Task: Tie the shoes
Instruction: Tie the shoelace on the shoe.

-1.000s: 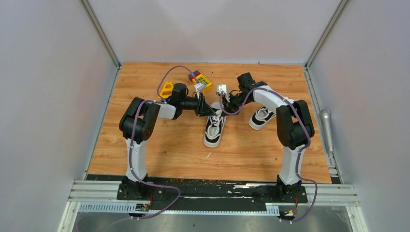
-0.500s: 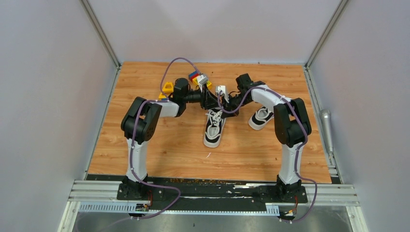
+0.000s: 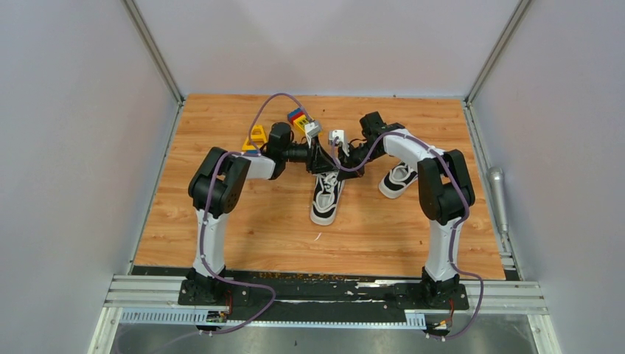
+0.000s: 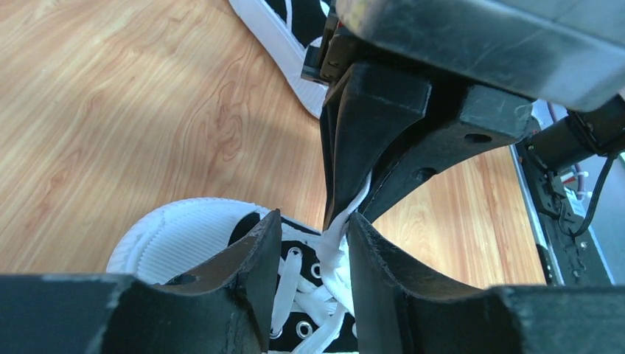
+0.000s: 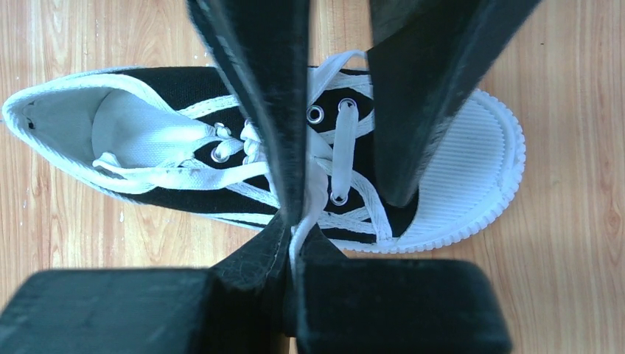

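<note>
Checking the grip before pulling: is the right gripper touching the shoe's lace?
Touching. Right wrist view: the right gripper, shut, pinches the white lace between its fingertips.

A wood-grain table (image 3: 243, 221) fills the booth. Plain pale grey walls close it in: one behind the table (image 3: 324, 44), one to its left (image 3: 66, 147), one to its right (image 3: 567, 110). Metal posts (image 3: 151, 48) rise at the table's back corners. Silver rails (image 3: 147, 289) run along its near edge. A grey cylinder (image 3: 497, 193) lies right of the table. Even light leaves soft shadows on the table.
</note>
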`<state>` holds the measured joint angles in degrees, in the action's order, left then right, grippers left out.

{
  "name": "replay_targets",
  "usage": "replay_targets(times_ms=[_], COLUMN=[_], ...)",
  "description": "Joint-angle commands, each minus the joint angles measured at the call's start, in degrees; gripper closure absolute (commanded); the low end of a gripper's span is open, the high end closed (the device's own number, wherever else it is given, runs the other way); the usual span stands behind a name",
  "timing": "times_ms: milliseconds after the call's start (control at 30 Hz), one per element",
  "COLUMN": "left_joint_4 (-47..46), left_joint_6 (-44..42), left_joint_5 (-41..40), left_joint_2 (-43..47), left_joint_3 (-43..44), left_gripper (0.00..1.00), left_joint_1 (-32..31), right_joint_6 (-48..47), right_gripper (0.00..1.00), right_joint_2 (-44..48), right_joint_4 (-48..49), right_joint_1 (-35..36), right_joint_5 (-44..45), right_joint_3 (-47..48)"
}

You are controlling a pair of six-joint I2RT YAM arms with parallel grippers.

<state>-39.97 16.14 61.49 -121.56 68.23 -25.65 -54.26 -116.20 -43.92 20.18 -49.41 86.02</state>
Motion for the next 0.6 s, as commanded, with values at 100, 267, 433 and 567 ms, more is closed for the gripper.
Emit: replay_targets(times_ms=[100,267,433,567], left_joint_4=[3.07,-0.05,-5.39,-6.26], left_joint_6=[-4.15,-1.31,4.0,5.25], left_joint_5=[2.85,3.5,0.11,-0.67], left_joint_2=[-0.99,-0.78,1.46,3.31], left_joint_3=[3.17,2.93,-0.87,-3.45], left_gripper=[0.66,0.99,1.0,1.0], left_joint_1=[-0.81,-0.64,1.0,2.28], right_joint_6=[0.29,0.74,0.6,1.04], right_gripper=[1.0,1.0,1.0,1.0], right_joint_2=[-0.67,-1.18,-1.03,-1.09], right_joint_4=[-0.55,-0.8,-1.32,-1.83], right_joint_1=[-0.04,-0.1,-0.38,-0.56], right_joint_5=[-1.76,-1.29,0.61,1.1], right_joint_3=[2.71,2.98,2.6,2.35])
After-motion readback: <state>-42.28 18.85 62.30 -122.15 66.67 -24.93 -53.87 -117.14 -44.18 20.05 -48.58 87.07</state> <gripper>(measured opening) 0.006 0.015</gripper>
